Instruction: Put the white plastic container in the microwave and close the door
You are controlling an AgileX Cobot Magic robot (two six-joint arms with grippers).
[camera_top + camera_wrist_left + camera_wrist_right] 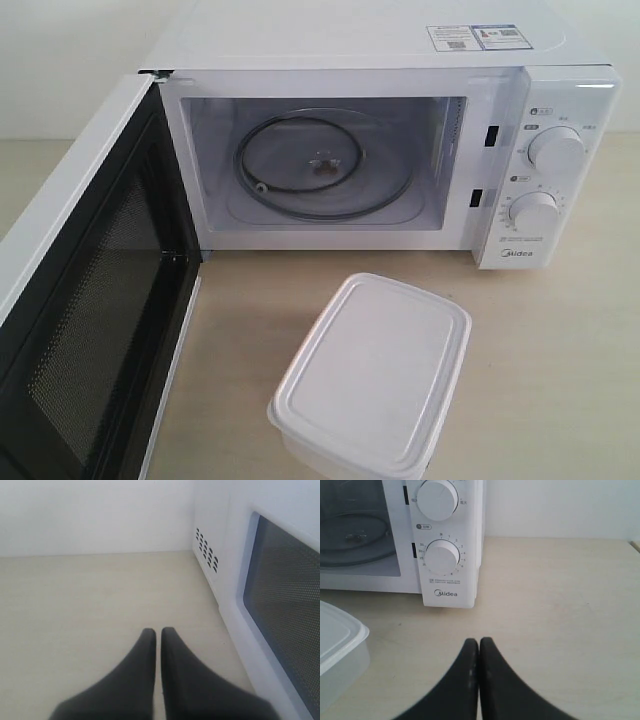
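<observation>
The white plastic container (372, 378) with its lid on sits on the table in front of the microwave (390, 150); one corner of the container (337, 647) also shows in the right wrist view. The microwave's door (85, 300) stands swung open to the left, showing the glass turntable (322, 165) inside. My left gripper (158, 632) is shut and empty, over bare table beside the door's outer face (285, 605). My right gripper (479, 642) is shut and empty, above the table in front of the dial panel (442, 555), to the container's right. Neither gripper shows in the exterior view.
The light wooden table (560, 340) extends to the right of the container. A white wall (95, 515) stands behind. Vent holes (206, 550) mark the microwave's left side.
</observation>
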